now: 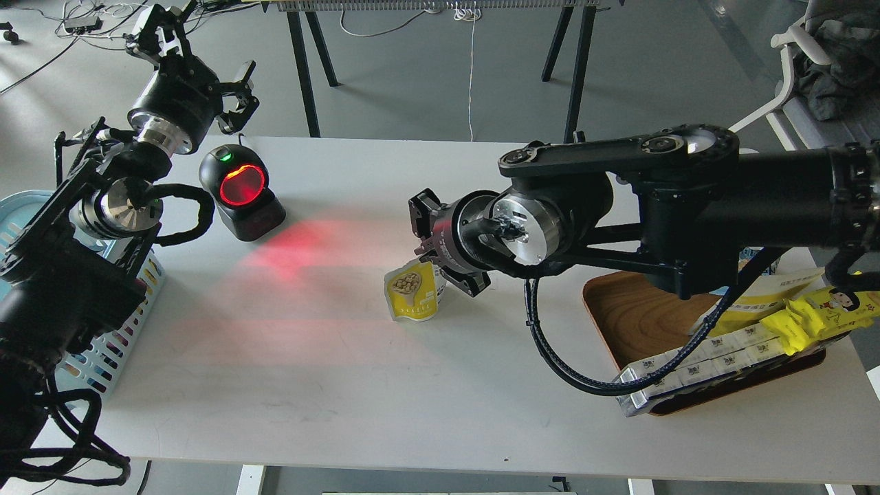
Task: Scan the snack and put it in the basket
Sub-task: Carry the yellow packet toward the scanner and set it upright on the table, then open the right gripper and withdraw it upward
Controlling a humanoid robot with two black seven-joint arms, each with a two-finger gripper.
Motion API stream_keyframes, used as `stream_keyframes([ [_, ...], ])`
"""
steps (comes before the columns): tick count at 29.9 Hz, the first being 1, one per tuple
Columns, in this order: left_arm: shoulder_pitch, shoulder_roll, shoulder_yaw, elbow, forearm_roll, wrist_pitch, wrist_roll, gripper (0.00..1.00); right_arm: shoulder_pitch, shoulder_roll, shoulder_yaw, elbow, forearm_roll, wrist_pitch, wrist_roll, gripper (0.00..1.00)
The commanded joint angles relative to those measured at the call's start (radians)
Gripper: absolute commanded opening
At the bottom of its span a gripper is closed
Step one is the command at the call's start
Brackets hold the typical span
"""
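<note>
The snack (412,292), a small pouch with a yellow lower half, a white top and a round bean picture, is upright near the table's middle, its bottom at the tabletop. My right gripper (432,265) reaches in from the right and is shut on the pouch's upper right edge; its fingers are mostly hidden by the wrist. The light blue basket (117,344) stands at the table's left edge, largely hidden behind my left arm. My left gripper (180,49) is raised high at the far left, beyond the table's back edge, open and empty.
A black barcode scanner (240,189) with a glowing red window stands at back left and casts red light on the table (275,357). A brown wooden tray (632,316) at right holds bright-yellow packets (818,309) and white boxes (694,371).
</note>
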Motion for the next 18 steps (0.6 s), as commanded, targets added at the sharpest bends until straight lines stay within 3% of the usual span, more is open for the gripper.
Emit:
stream_keyframes([
  [1,0.002,0.001,0.0,0.002,0.0,0.0,0.0,1.0,0.006,-0.004,0.0,0.002,0.002,0.0,0.0,0.99],
  [10,0.002,0.018,0.002,0.005,0.0,-0.001,0.008,1.0,0.037,-0.069,0.016,0.012,0.004,0.0,0.0,1.0],
  [18,-0.017,0.065,0.0,0.014,-0.001,-0.003,0.012,1.0,0.098,-0.291,0.069,0.058,0.004,0.0,0.0,1.0],
])
